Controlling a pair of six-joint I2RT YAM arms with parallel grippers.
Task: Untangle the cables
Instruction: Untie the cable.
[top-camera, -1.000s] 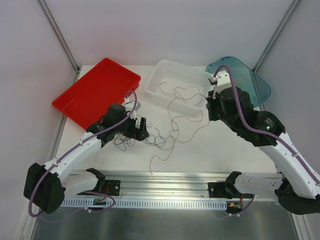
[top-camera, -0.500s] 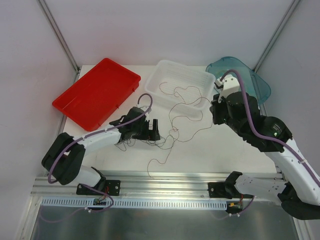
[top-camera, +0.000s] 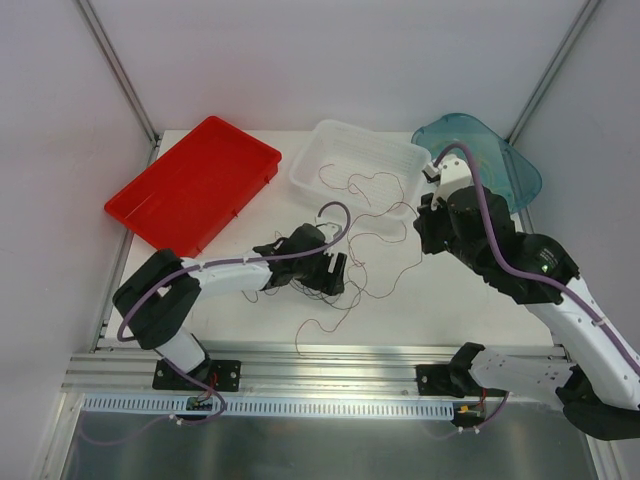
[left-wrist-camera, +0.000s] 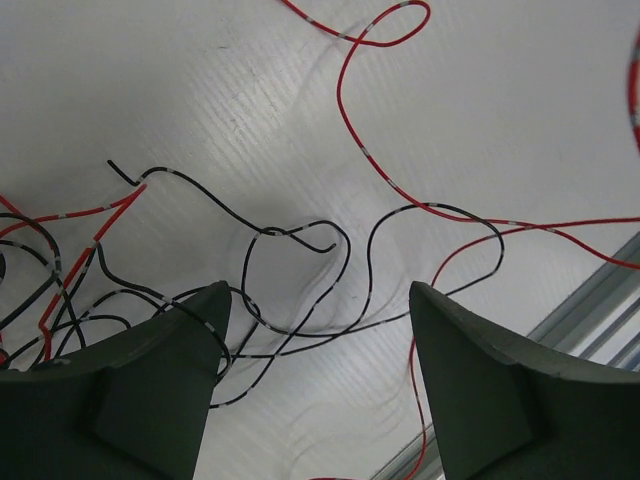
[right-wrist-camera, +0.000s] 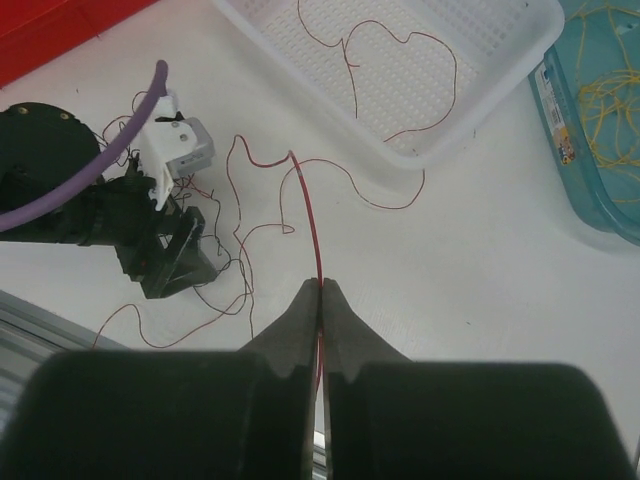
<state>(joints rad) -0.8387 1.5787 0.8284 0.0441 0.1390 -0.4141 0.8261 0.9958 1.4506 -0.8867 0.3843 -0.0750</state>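
Observation:
A tangle of thin black and red cables (top-camera: 322, 290) lies on the white table, mid-front. My left gripper (top-camera: 336, 272) is open and low over it. In the left wrist view (left-wrist-camera: 315, 400) black cable loops (left-wrist-camera: 300, 235) and a red cable (left-wrist-camera: 350, 110) lie between and ahead of its spread fingers, none gripped. My right gripper (right-wrist-camera: 321, 290) is shut on a red cable (right-wrist-camera: 305, 210), held above the table. That cable runs towards the tangle. In the top view the right gripper (top-camera: 426, 226) is to the right of the tangle.
A red tray (top-camera: 190, 180) stands at back left, the white basket (top-camera: 330, 150) at back centre and a teal tray (top-camera: 510, 165) holding yellow cables (right-wrist-camera: 600, 110) at back right. An aluminium rail (top-camera: 320, 360) runs along the front edge.
My left gripper has moved to the right along the table, over the tangle's right part. My right arm has shifted only slightly, still holding the red cable.

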